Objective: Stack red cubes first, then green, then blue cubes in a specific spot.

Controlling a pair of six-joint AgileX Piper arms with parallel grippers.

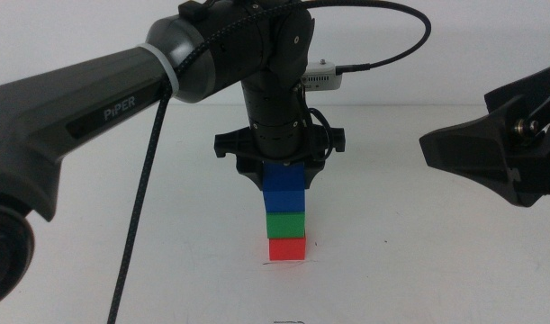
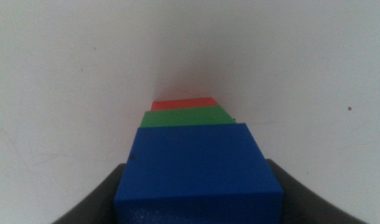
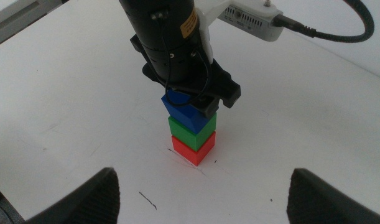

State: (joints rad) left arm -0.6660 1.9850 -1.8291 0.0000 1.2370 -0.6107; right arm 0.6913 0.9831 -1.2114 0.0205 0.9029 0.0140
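A plain white matte bench (image 1: 419, 261) fills nearly every view, evenly lit, with soft shadows. Its far edge meets an equally pale white wall (image 1: 455, 54). A few thin dark pen strokes (image 3: 147, 200) mark the surface.

Left end effector (image 1: 283, 176) lowered, right end effector (image 3: 202, 186) spread
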